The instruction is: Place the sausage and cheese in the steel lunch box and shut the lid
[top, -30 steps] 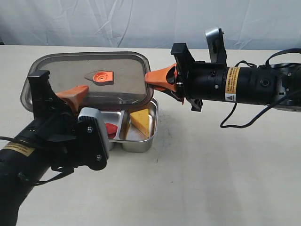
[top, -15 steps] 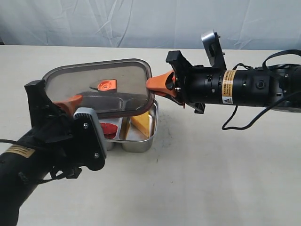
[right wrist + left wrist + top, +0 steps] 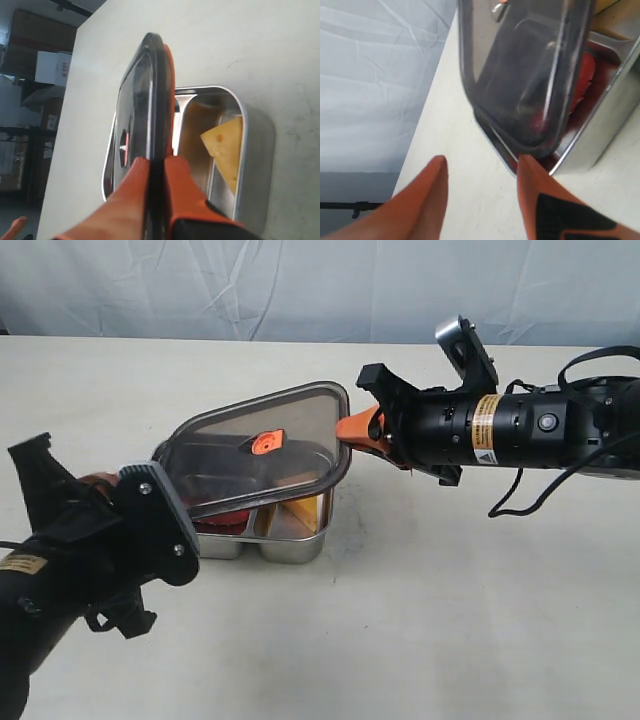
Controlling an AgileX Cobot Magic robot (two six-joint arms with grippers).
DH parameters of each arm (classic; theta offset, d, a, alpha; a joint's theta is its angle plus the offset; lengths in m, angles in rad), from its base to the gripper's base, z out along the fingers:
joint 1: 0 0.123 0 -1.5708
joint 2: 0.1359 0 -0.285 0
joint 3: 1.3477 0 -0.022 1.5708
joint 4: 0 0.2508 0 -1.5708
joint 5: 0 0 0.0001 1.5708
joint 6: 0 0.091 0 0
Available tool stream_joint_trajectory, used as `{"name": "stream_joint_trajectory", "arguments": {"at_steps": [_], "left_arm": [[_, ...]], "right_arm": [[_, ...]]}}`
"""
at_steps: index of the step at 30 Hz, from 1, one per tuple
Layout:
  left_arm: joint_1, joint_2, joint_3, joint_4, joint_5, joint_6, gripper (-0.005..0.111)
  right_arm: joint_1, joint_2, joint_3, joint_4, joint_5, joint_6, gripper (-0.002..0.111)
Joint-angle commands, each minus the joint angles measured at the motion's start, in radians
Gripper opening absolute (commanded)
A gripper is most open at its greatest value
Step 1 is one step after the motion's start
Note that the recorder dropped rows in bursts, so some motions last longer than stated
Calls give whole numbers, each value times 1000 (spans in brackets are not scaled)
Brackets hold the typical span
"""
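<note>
The steel lunch box (image 3: 296, 540) sits mid-table with the red sausage (image 3: 226, 523) in its left compartment and the yellow cheese (image 3: 309, 508) in its right one. Above it slants the dark lid (image 3: 232, 468) with its orange valve (image 3: 265, 442). The lid's left end is down at the box's rim and its right end is raised. My right gripper (image 3: 352, 430) is shut on that raised edge; its fingers (image 3: 130, 185) pinch the lid (image 3: 156, 90) edge-on above the cheese (image 3: 227, 145). My left gripper (image 3: 482, 160) is open over bare table, just short of the lid's corner (image 3: 540, 145).
My left arm's wrist block (image 3: 150, 520) stands close against the box's left end and hides it in the exterior view. A crumpled pale backdrop (image 3: 300, 280) runs along the table's far edge. The right arm's cable (image 3: 520, 495) loops onto the table.
My left gripper has let go of the lid and drawn back toward the near left. The right gripper has carried the lid rightward and down, tilting it over the box.
</note>
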Motion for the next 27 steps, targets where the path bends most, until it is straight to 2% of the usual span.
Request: {"name": "stream_joint_trajectory", "arguments": {"at_steps": [1, 5, 7, 14, 20, 27], "left_arm": [[-5, -78, -5, -30, -107, -17, 43], [-5, -172, -5, -73, -219, -87, 43], [-5, -214, -5, -98, -233, -91, 43], [-5, -310, -5, -125, -202, -118, 42], [-5, -313, -5, -125, -115, -118, 42], [-5, -313, -5, -125, -111, -118, 42]], "right_arm": [[41, 2, -5, 42, 100, -12, -1], [65, 2, -5, 117, 113, -79, -1], [66, 2, -5, 147, 106, -79, -1], [73, 2, -5, 125, 135, -79, -1], [115, 2, -5, 107, 237, -75, -1], [147, 2, -5, 107, 331, -75, -1]]}}
